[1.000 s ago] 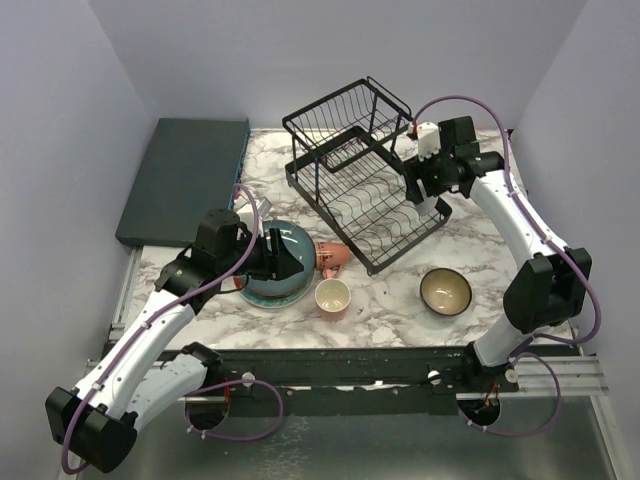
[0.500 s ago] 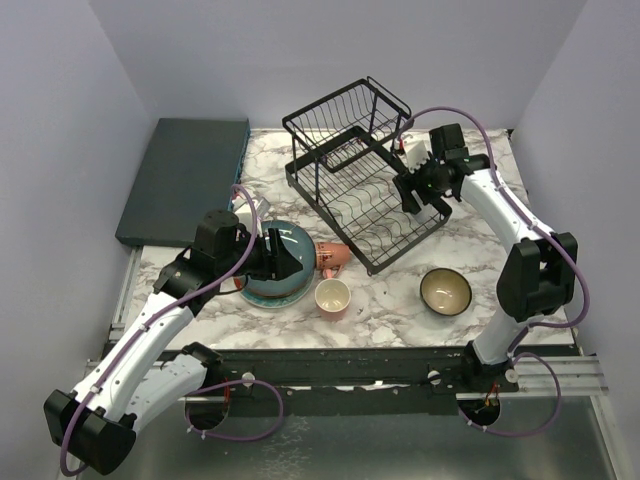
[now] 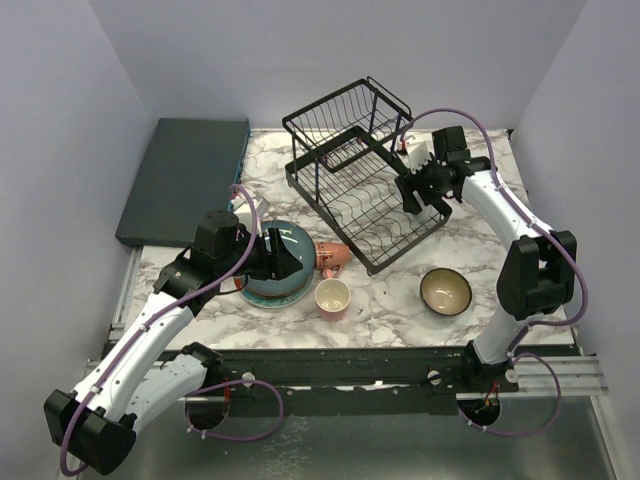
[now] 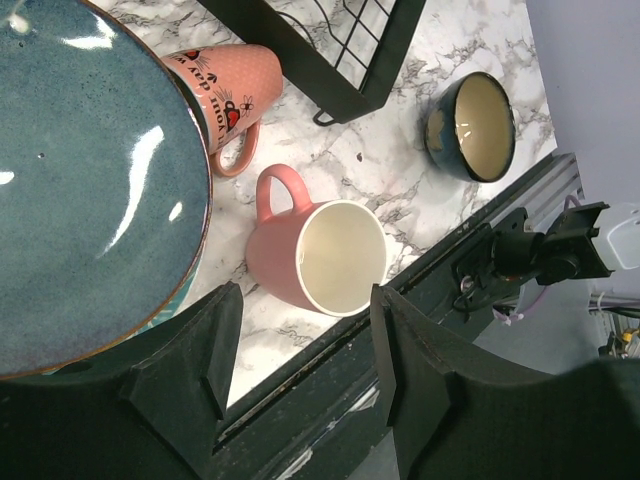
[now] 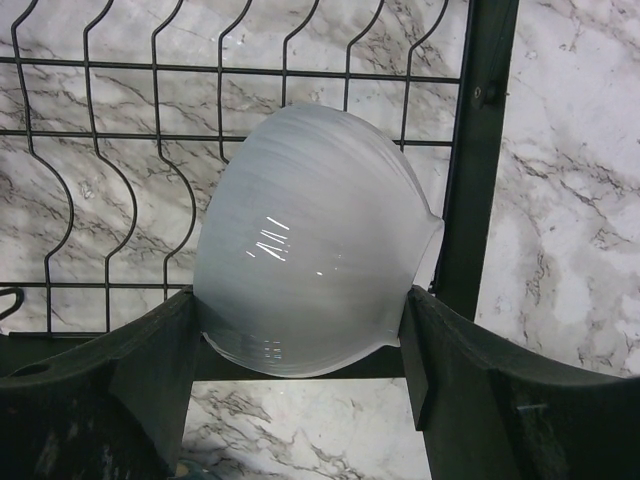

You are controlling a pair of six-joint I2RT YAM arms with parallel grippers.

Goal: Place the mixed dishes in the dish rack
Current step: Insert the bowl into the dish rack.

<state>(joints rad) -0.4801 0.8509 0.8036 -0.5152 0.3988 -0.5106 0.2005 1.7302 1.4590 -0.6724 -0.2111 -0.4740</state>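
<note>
1. Right pincer (image 5: pixel 300 298): clenched on the white bowl (image 5: pixel 310 250), with one finger pressed against each side of its outer wall. The bowl is tipped so that its rounded outside faces the wrist camera.
2. White bowl: held over the wavy wire slots at the right-hand end of the dish rack (image 3: pixel 360 175), just beside a black frame bar. Whether it touches the wires cannot be told.
3. Dish rack: black wire in two tiers, standing at an angle in the middle of the marble tabletop (image 3: pixel 470 240), with the basket tier toward the back wall.
4. Left pincer (image 4: pixel 305 295): released, its fingers apart with nothing between them. It hovers well above the right-hand edge of the dark teal plate (image 4: pixel 90 180).
5. Dark teal plate: lies flat on the tabletop to the left of the rack. The rim of a paler plate (image 3: pixel 262 298) shows beneath it.
6. Lying pink mug (image 4: pixel 225 90): on its side between the teal plate and the near corner of the rack, its printed wall and handle turned up and its mouth against the plate's edge.
7. Upright pink mug (image 4: pixel 320 255): stands just in front of the lying mug, mouth up and cream inside, near the tabletop's front edge.
8. Dark cream-lined bowl (image 3: pixel 445 291): upright on the tabletop to the right of the mugs, well apart from them.
9. Dark teal slab (image 3: pixel 185 178): lies flat at the far left, apart from the rack.
</note>
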